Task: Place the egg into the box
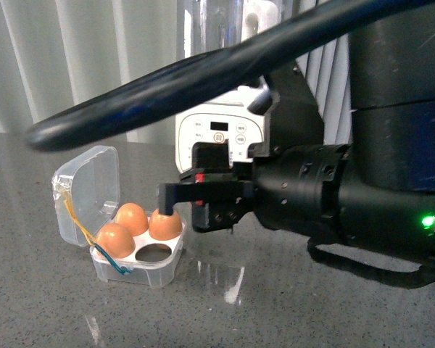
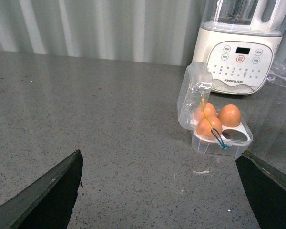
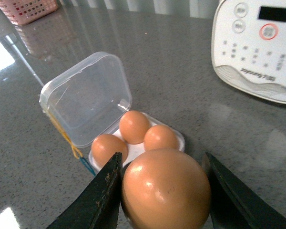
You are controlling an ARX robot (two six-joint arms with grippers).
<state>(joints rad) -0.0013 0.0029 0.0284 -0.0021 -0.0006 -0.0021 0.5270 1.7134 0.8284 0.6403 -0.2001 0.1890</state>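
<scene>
Blender (image 2: 239,57), front panel: one line of small grey print (image 2: 236,81) below the buttons (image 2: 226,48). It starts roughly "Joyoung"; the rest is illegible. The same line in the right wrist view (image 3: 257,72) is blurred and no clearer. Display (image 2: 243,50): dark, no digits readable. Button captions: too small to read in any view. Nothing else legible.

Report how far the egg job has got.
Done: three eggs sit in the open box. In hand: the right gripper holds a fourth egg near the box. To do: set it in the empty hole and release. The left gripper is open and empty.
</scene>
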